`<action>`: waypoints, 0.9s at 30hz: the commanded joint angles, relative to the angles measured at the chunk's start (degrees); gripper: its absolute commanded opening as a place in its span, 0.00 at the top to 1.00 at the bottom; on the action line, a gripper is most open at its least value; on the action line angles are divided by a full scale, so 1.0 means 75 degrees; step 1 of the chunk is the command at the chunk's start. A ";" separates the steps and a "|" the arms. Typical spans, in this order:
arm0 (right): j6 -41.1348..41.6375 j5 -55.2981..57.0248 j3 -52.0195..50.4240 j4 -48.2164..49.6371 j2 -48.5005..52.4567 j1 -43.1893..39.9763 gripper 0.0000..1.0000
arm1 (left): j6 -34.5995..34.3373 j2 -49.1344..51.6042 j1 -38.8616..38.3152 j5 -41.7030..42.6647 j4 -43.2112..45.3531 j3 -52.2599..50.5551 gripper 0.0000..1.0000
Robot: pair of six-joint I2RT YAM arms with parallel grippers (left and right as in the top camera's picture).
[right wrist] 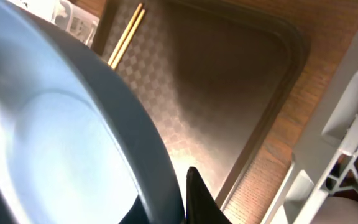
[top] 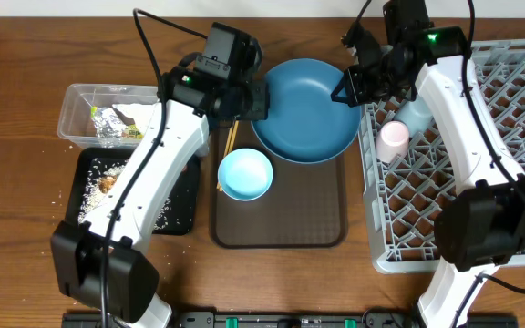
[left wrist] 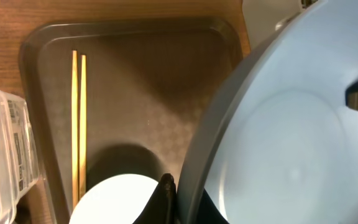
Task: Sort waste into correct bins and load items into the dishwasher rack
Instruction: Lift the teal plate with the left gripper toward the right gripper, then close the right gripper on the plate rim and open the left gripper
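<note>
The big dark-blue plate (top: 303, 109) hangs tilted over the far end of the brown serving tray (top: 308, 210). My left gripper (top: 261, 102) is shut on its left rim and my right gripper (top: 344, 91) is shut on its right rim. The left wrist view shows the plate (left wrist: 291, 137) edge pinched in the left gripper (left wrist: 178, 200). In the right wrist view the plate (right wrist: 61, 143) rim sits inside the right gripper (right wrist: 178, 199). A light blue bowl (top: 244, 174) and wooden chopsticks (top: 229, 138) lie on the tray. A pink cup (top: 393, 138) and a light blue cup (top: 416, 115) sit in the grey dishwasher rack (top: 518, 82).
At the left, a clear tub (top: 80, 100) holds a foil wrapper (top: 112, 123) and white tissue. In front of it a black tray (top: 185, 205) carries scattered rice. The rack fills the right side, close beside the brown tray's right edge.
</note>
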 commanded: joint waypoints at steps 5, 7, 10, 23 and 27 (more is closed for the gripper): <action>0.0041 0.0023 -0.0038 0.0026 0.0035 0.0038 0.99 | 0.0044 -0.0119 -0.0035 0.0338 0.0035 0.0032 0.90; 0.0041 0.0023 -0.0038 0.0044 0.0035 0.0035 0.99 | 0.0047 -0.0119 -0.0035 0.0335 0.0038 0.0032 0.63; 0.0044 0.0023 -0.0032 0.0079 0.0015 -0.0038 0.99 | 0.0070 -0.0119 -0.0035 0.0335 0.0070 0.0032 0.32; 0.0047 0.1000 -0.0020 0.0102 -0.0694 -0.1341 0.99 | 0.0361 -0.0417 0.0321 0.0306 0.0326 0.0035 0.19; 0.0047 0.2973 -0.0020 0.0204 -0.1530 -0.2285 0.99 | 0.0358 -0.0431 0.0493 0.0309 0.0274 0.0032 0.19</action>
